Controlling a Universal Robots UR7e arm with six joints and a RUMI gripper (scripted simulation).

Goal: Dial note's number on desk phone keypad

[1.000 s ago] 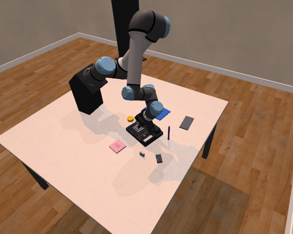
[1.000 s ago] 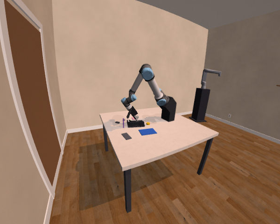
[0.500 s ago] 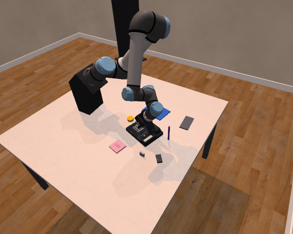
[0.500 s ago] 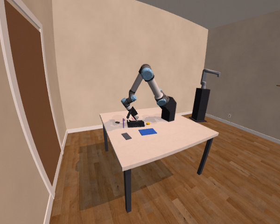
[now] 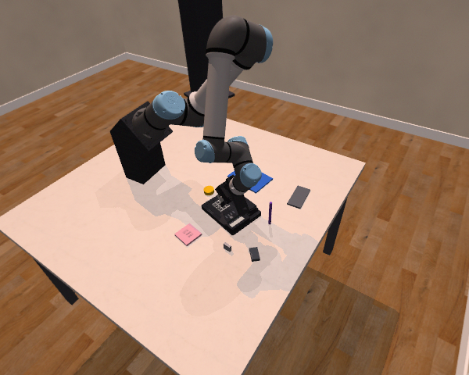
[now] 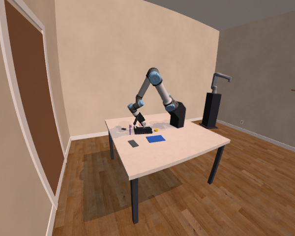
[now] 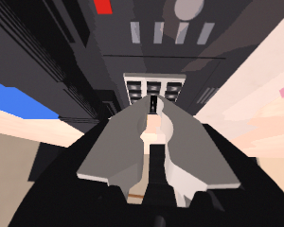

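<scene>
The black desk phone sits on the table near the middle, its handset in the cradle on its right side. It also shows in the exterior view. My gripper is shut with nothing between the jaws, its tips right over the white keypad. In the wrist view the closed jaw tips point at the middle key column of the keypad, at or just above a key; I cannot tell if they touch. The pink note lies left of the phone in front.
An orange disc, a blue pad, a grey slab, an upright purple pen and two small dark blocks lie around the phone. The arm's black base stands at the back left.
</scene>
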